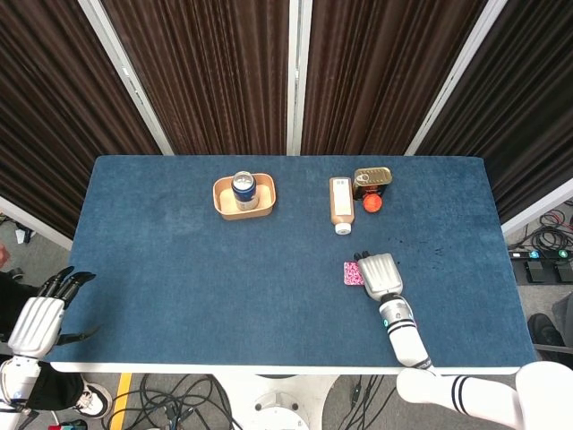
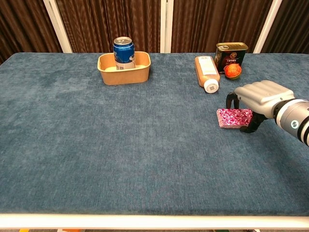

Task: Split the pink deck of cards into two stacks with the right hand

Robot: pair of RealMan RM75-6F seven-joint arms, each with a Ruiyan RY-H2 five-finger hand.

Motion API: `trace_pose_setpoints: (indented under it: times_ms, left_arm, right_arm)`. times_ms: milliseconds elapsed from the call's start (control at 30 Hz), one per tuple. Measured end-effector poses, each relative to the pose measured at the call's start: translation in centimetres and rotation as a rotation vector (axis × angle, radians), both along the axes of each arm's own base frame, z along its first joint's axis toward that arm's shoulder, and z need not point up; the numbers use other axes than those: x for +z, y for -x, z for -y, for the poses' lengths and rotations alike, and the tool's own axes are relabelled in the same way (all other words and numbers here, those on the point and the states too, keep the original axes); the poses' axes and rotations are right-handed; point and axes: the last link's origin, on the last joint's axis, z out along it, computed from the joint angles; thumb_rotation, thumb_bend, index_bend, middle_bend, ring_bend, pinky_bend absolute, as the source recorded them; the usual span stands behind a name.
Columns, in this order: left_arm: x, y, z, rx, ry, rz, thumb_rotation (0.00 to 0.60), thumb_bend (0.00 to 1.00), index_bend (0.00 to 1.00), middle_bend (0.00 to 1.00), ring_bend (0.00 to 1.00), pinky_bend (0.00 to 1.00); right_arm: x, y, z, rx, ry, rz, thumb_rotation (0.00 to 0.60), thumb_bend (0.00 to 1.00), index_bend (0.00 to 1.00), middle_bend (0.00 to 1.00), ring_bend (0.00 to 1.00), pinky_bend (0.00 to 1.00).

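Observation:
The pink patterned deck of cards [image 2: 234, 117] lies flat on the blue table, right of centre; the head view shows only its left end [image 1: 352, 274]. My right hand [image 2: 263, 94] arches over the deck's right end. Its fingers [image 2: 231, 100] curl down behind the far edge. Its thumb [image 2: 252, 127] points down at the near right corner. The deck stays flat and whole, and no card is lifted. In the head view the right hand [image 1: 380, 275] covers most of the deck. My left hand [image 1: 38, 318] hangs off the table's near left corner, fingers spread, holding nothing.
A tan bowl [image 2: 124, 67] holding a blue can [image 2: 123, 50] stands at the back left of centre. Behind the deck lie a brown bottle [image 2: 206, 70] on its side, a dark tin [image 2: 231, 52] and a small orange-red object [image 2: 232, 70].

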Motion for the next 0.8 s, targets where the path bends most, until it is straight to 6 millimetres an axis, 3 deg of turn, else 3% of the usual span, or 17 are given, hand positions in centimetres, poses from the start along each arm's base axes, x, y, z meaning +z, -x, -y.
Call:
trace_pose_setpoints:
  times_ms: [800]
  left_arm:
    - [-0.07, 0.09, 0.13, 0.003, 0.009, 0.005, 0.600, 0.00, 0.17, 0.16, 0.07, 0.16]
  right_arm:
    - [0.04, -0.16, 0.15, -0.002, 0.003, 0.006, 0.600, 0.17, 0.33, 0.34, 0.70, 0.82]
